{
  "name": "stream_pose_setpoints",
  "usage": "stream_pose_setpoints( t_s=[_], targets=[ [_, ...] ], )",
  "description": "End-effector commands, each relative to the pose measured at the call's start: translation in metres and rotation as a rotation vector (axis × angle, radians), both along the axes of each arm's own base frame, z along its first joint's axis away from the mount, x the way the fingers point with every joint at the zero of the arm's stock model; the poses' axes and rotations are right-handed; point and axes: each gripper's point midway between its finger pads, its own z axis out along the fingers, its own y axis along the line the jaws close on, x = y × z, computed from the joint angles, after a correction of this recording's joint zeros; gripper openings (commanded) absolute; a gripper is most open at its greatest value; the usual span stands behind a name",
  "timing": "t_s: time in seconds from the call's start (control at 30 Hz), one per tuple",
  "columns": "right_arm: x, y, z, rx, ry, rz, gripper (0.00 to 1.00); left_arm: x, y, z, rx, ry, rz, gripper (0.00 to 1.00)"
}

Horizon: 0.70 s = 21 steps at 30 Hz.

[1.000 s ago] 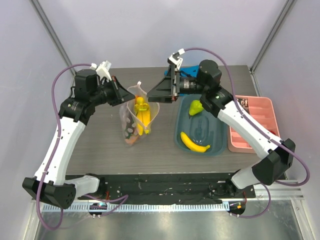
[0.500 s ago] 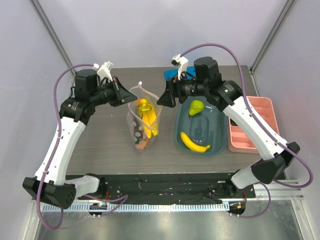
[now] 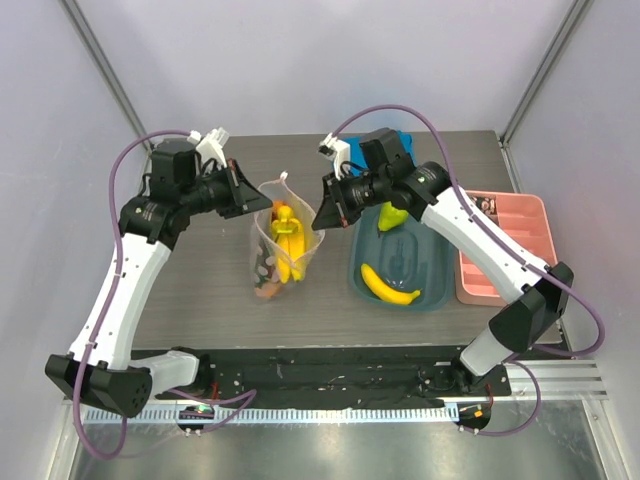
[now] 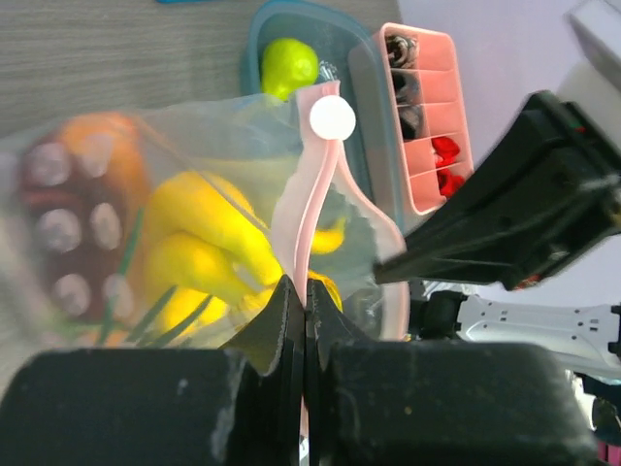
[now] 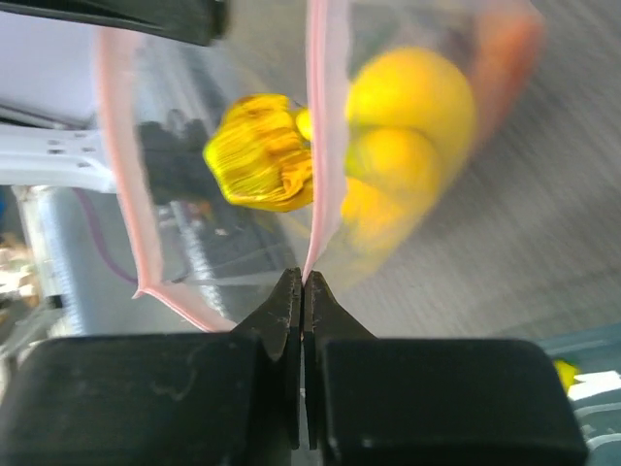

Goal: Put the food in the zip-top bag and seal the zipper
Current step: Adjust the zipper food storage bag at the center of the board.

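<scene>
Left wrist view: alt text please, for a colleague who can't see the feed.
The left gripper is shut on the bag's pink zipper, with its white slider just above. Bananas and a pepper show through the bag; behind lie a teal tub holding a pear and a pink tray.

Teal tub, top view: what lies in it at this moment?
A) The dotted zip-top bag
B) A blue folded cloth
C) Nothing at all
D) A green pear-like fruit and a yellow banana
D: the teal tub holds a green pear-like fruit and a yellow banana, while the zip-top bag stands on the table to its left.
</scene>
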Motion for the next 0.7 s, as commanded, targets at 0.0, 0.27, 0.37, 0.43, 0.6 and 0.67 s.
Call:
stream_pose_setpoints(
  t_s=[0.0,0.27,0.37,0.43,0.6,0.67],
  targets=[
    [-0.045,0.012,0.117,0.353,-0.023,0.129,0.01,-0.008,0.017,0.029,0.105,-0.114,0.012,0.04],
    [-0.034,0.019,0.070,0.302,0.132,0.090,0.01,-0.005,0.030,-0.009,0.327,-0.046,-0.042,0.14],
    [-0.022,0.024,0.047,0.267,0.166,0.071,0.01,-0.004,0.023,-0.048,0.366,0.079,-0.092,0.20],
    [-0.020,0.029,0.039,0.264,0.209,0.067,0.01,-0.005,0.021,-0.071,0.384,0.156,-0.122,0.23],
    [-0.015,0.023,0.068,0.319,0.165,0.068,0.01,-0.013,0.020,-0.062,0.374,0.119,-0.170,0.29],
    [-0.014,0.016,0.069,0.320,0.181,0.056,0.01,-0.018,0.022,-0.052,0.368,0.076,-0.164,0.43]
  ],
)
